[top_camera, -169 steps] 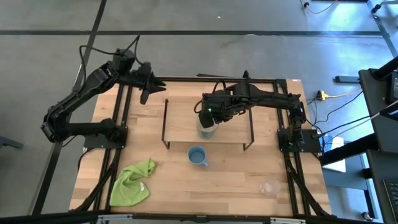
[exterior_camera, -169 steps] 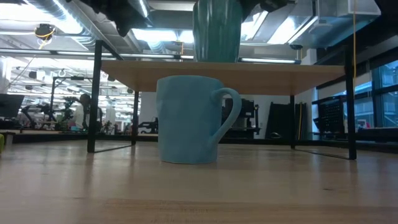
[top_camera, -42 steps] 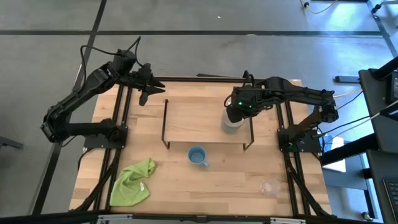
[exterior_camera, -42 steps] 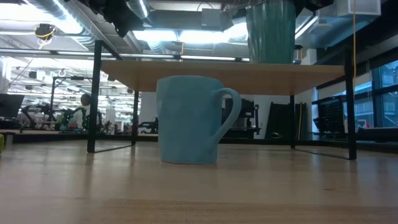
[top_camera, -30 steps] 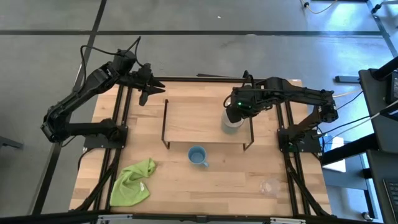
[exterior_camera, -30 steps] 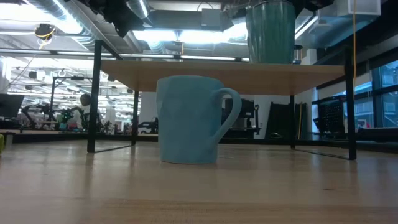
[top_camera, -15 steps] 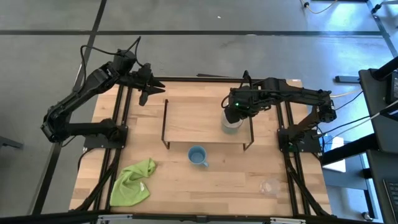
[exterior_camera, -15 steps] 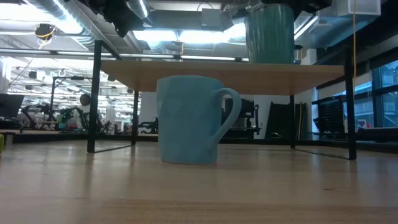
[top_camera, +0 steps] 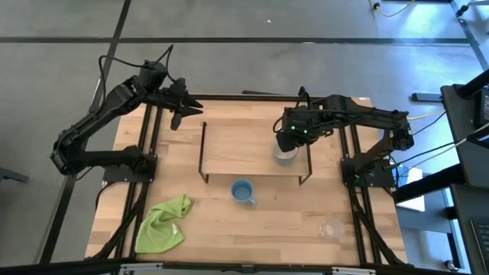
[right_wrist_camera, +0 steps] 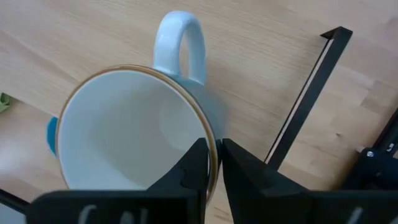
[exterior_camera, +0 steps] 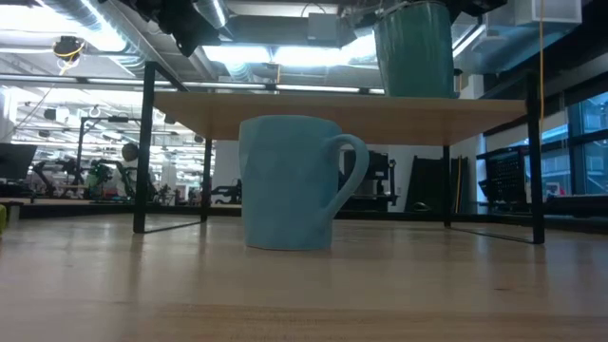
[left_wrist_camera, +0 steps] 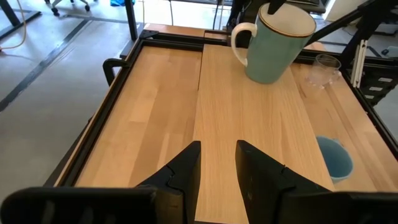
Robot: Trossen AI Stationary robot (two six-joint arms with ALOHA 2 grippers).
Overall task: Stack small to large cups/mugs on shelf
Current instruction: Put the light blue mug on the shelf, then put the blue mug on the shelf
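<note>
A pale green mug (top_camera: pixel 286 153) with a brown rim and a white handle is on the right end of the shelf (top_camera: pixel 229 149), tilted, and also shows in the left wrist view (left_wrist_camera: pixel 277 43) and the low view (exterior_camera: pixel 413 47). My right gripper (top_camera: pixel 287 143) is shut on the mug's rim. A light-blue mug (top_camera: pixel 243 191) stands on the table in front of the shelf. A clear glass cup (top_camera: pixel 331 228) stands near the table's near right corner. My left gripper (top_camera: pixel 177 114) waits open and empty at the far left, beside the shelf's left end. My right gripper holds the pale green mug by its rim (right_wrist_camera: pixel 214 144), about a quarter turn round from the handle (right_wrist_camera: pixel 180 37). One finger (right_wrist_camera: pixel 198 163) is inside the mug and one (right_wrist_camera: pixel 235 165) outside. The fingers come from above, pointing down. The mug is tilted, its base at the shelf board.
A green cloth (top_camera: pixel 163 224) lies crumpled at the table's near left. The shelf's black wire legs (top_camera: pixel 309 164) stand at both ends of the board. Black frame rails (top_camera: pixel 145 153) run along the table's left and right edges.
The pale green mug has tipped a little in my right gripper's hold at the shelf's right end. My left arm has kept still.
</note>
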